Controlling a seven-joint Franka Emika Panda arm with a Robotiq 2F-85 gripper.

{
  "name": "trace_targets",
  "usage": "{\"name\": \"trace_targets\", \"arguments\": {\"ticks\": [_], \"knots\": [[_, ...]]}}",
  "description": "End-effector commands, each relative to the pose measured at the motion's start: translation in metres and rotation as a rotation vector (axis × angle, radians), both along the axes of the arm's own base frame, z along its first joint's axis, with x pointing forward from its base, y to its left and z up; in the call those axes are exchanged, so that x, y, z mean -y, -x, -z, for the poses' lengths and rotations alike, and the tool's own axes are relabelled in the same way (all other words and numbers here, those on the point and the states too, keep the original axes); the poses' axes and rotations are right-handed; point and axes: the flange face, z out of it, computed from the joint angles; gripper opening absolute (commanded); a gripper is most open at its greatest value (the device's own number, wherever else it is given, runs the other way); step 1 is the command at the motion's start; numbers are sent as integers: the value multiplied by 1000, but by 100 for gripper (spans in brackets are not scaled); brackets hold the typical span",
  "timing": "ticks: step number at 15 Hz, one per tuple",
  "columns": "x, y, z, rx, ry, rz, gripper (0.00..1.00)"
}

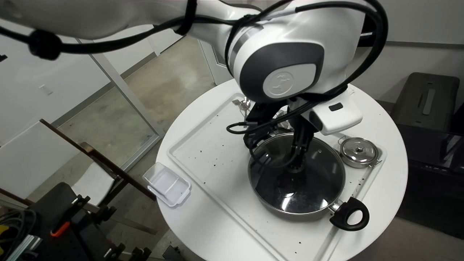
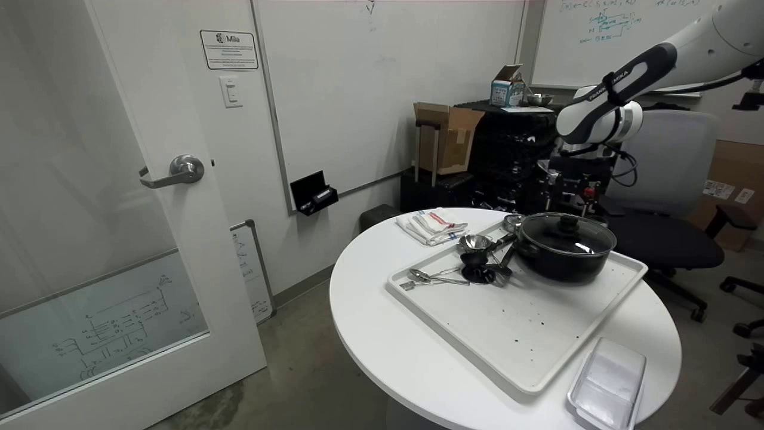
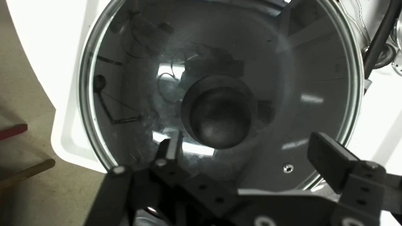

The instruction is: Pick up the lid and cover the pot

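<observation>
The round clear glass lid (image 1: 315, 188) lies level on top of the large black pot (image 1: 286, 214). In an exterior view the lid (image 2: 546, 228) sits on the rim of the pot (image 2: 558, 263), with its black knob upward. The pot's looped handle shows beside the lid. In the wrist view the lid (image 3: 220, 59) fills most of the picture and the black knob (image 3: 221, 119) is at its middle. My gripper (image 3: 245, 144) is open and empty above the lid, with the knob beyond its fingertips. The gripper (image 2: 570, 192) also shows above and behind the pot.
The pot stands on a white tray (image 2: 471, 322) on a round white table (image 2: 370, 334). Black and metal utensils (image 2: 477, 272) lie beside it. A small silvery lidded vessel (image 1: 359, 150), a clear plastic container (image 2: 609, 382) and a folded cloth (image 2: 430, 227) are near.
</observation>
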Motion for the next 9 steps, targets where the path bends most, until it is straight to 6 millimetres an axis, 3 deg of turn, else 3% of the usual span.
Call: {"name": "trace_targets", "arguments": {"ticks": [1,9], "knots": [[-2,-5,-4,-2,-12,16,100],[-14,-5,-10,11,-27,-17,100]]}}
